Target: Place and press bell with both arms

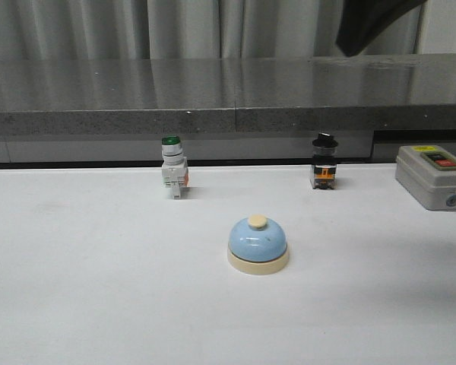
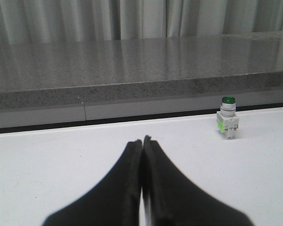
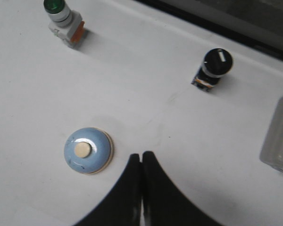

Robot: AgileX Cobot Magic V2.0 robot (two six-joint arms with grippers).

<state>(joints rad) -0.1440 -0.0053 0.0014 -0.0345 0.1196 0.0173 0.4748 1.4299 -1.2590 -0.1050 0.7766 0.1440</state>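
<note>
small light-blue dome bell (image 1: 258,243) sits free on the white table (image 1: 76,289). right gripper (image 3: 141,157) clenched empty above; left gripper (image 2: 142,141) clenched, low, well apart. risk: an off-centre press glances off the cream button (image 3: 82,150) and slides the bell.

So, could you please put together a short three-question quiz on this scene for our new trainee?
1. True or false: the bell stands on the table with no pincer touching it.
2. Which lies furthest to the robot's right in the front view? A) green-capped switch B) black-knobbed switch C) grey box
3. Fill in: the fingers of the left pincer and the right pincer are pressed ____.

Key: 1 true; 2 C; 3 together, holding nothing.
</note>
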